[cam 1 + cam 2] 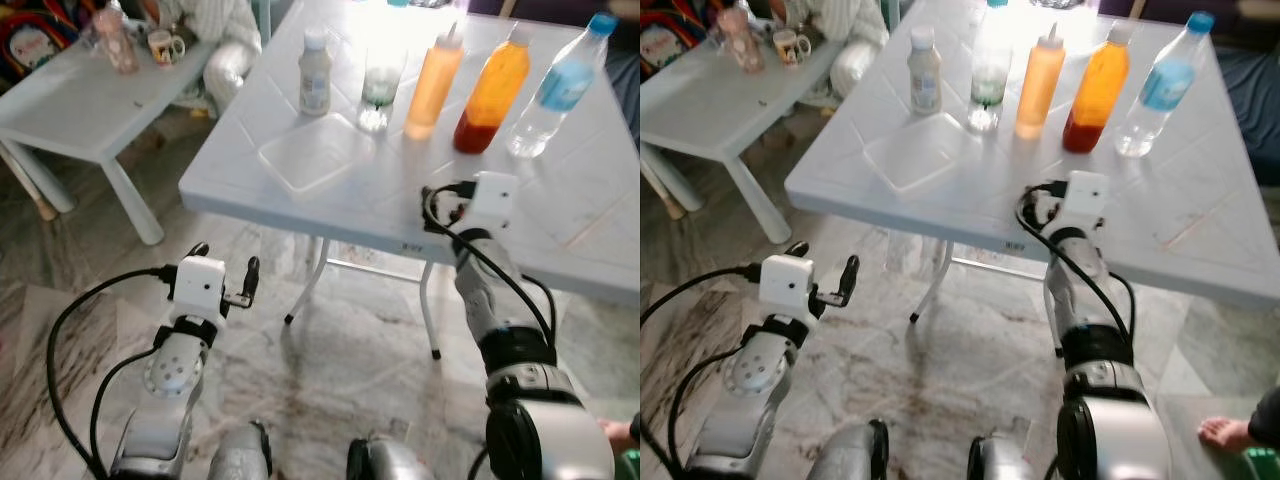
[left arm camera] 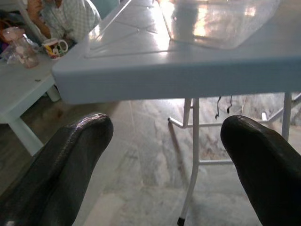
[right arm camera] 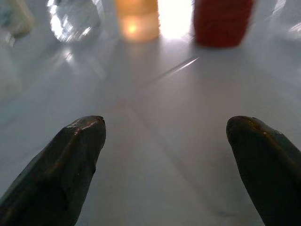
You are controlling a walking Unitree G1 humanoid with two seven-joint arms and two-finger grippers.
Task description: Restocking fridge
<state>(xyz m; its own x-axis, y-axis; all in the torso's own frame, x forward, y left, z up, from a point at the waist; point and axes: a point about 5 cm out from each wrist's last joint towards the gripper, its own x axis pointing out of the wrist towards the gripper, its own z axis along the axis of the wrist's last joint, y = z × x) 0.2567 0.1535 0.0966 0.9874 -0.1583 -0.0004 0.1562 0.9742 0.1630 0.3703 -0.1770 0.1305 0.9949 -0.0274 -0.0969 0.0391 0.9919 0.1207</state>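
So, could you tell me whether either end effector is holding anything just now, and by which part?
Nothing is held. The left end effector is open in front of the table edge; the right end effector is open above the tabletop.

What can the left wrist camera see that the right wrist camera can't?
Left wrist view alone: the table's edge from the front, its thin legs, the marble floor, a clear container on top, and a cartoon mug on a smaller table beside a seated person.

Right wrist view alone: the tabletop from just above, with the bottoms of an orange bottle, a red-bottomed bottle and a clear bottle.

Both: two black fingers spread wide, holding nothing, and the white table.
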